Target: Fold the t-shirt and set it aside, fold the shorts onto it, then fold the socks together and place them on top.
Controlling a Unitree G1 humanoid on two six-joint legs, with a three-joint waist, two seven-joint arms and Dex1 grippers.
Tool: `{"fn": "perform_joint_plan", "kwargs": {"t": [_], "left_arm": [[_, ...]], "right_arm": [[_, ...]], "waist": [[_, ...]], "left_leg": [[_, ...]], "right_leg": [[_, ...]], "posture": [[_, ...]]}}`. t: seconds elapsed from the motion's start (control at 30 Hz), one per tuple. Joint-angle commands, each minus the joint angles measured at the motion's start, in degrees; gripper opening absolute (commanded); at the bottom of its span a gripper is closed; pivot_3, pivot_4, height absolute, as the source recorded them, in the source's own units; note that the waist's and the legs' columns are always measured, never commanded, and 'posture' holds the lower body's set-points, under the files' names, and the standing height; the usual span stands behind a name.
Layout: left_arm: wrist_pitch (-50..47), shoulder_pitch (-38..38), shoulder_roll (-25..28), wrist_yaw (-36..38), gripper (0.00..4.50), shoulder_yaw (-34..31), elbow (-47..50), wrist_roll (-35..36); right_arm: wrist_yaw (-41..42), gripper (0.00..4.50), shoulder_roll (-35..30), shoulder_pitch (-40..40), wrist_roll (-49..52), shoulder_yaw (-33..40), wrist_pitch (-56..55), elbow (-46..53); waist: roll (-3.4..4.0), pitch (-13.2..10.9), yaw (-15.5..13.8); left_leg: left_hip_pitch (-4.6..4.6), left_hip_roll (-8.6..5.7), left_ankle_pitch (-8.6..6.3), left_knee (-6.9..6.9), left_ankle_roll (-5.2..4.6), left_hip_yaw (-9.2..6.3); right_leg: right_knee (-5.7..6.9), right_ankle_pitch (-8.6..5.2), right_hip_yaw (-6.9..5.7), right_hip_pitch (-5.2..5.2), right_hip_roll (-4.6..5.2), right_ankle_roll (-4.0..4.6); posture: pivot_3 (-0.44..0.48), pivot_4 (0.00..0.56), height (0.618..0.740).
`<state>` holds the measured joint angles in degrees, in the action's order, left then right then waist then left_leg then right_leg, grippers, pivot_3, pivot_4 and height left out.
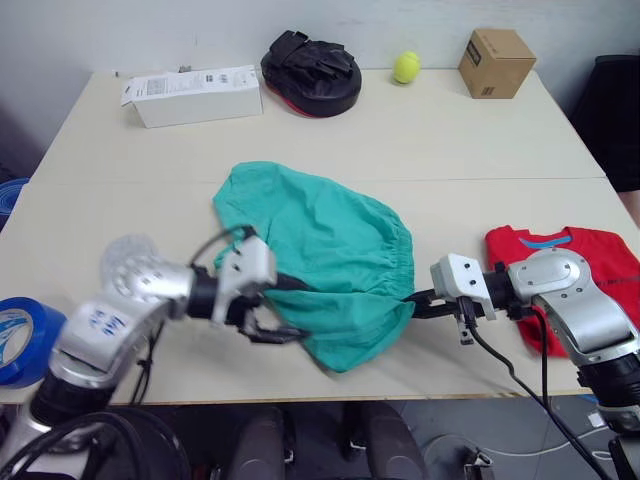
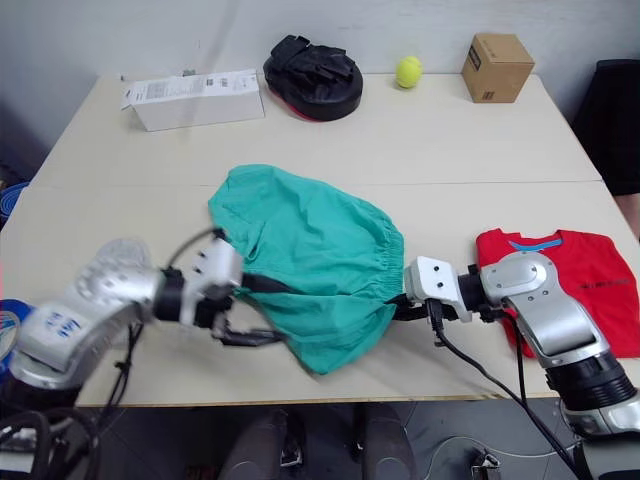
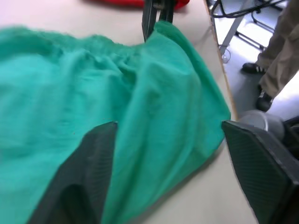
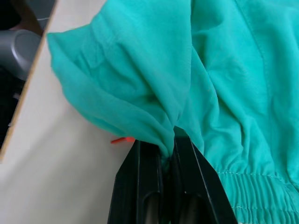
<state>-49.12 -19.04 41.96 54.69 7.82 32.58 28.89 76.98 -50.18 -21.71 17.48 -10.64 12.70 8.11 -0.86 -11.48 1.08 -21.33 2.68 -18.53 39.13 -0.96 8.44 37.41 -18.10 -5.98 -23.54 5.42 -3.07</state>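
Lab-like room (plain wall): tables (image 1: 330, 135) holding cardboard box (image 1: 496, 62), tennis ball (image 1: 406, 67).

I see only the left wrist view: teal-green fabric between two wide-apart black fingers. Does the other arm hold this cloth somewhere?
Observer: Yes. The right gripper is shut on a pinch of the teal-green soft fabric shorts, beside the gathered waistband.
Operator: Where is the shirt?
Observer: The bright red cotton t-shirt lies folded at the table's right edge, behind the right arm.
Operator: Are other things on the table?
Observer: At the far edge stand a white carton, a black padded mitt, a yellow-green tennis ball and a small brown cardboard box.
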Motion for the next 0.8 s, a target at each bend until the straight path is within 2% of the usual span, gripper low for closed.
{"fn": "perform_joint_plan", "kwargs": {"t": [0.03, 0.2, 0.3, 0.47, 0.6, 0.8], "left_arm": [[-4.96, 1.74, -0.14, -5.54, 4.37, 1.85, 5.44, 0.1], [-4.64, 2.87, -0.67, -9.41, 4.37, 8.71, 6.16, -3.81], [-5.58, 2.79, -2.53, -10.49, 4.37, 9.94, 5.36, -3.0], [-1.37, 0.41, -5.46, -14.08, 4.37, 14.77, -1.65, -9.5], [4.14, 0.32, -5.06, -12.9, 3.46, 16.35, -6.8, -13.03], [10.53, -1.58, -0.46, -7.43, 1.54, 14.03, -11.32, -14.66]], "right_arm": [[0.64, 0.0, -1.98, 0.54, 2.13, 3.38, 1.15, 3.43], [1.57, 0.0, -3.46, 0.64, 3.54, 4.37, 3.25, 5.28], [1.69, 0.0, -3.93, 0.48, 4.1, 4.66, 4.34, 6.13], [1.81, 0.0, -3.85, -0.85, 4.95, 4.51, 6.52, 6.24], [1.29, 0.0, -3.15, -2.76, 5.15, 4.28, 7.87, 5.66], [0.48, 0.0, -3.08, -4.65, 4.18, 4.79, 7.16, 2.87]], "waist": [[0.0, 0.0, -0.03], [0.0, 0.0, -0.34], [0.0, 0.0, -0.75], [0.0, 0.0, -1.09], [0.0, 0.01, -1.06], [0.0, 0.01, -0.93]], "left_leg": [[0.01, 0.0, 0.0, 0.0, 0.0, 0.0], [0.04, 0.0, 0.0, -0.01, 0.01, 0.01], [0.04, 0.0, 0.0, -0.02, 0.01, 0.01], [0.04, -0.02, 0.0, -0.02, 0.0, 0.01], [0.04, -0.03, 0.0, -0.02, -0.02, 0.01], [0.05, 0.0, 0.0, -0.02, -0.01, 0.0]], "right_leg": [[0.01, 0.0, 0.01, 0.0, 0.0, 0.0], [-0.01, 0.0, 0.01, 0.01, 0.0, 0.01], [-0.02, 0.0, 0.01, 0.0, 0.0, 0.02], [-0.04, 0.0, -0.01, 0.02, 0.01, 0.02], [-0.05, 0.0, -0.02, 0.02, 0.03, 0.02], [-0.05, -0.01, -0.04, 0.02, 0.03, 0.02]], "posture": [[0.0, 0.15, 0.74], [0.0, 0.15, 0.74], [0.0, 0.15, 0.74], [0.0, 0.15, 0.74], [0.0, 0.15, 0.74], [0.0, 0.15, 0.74]]}}
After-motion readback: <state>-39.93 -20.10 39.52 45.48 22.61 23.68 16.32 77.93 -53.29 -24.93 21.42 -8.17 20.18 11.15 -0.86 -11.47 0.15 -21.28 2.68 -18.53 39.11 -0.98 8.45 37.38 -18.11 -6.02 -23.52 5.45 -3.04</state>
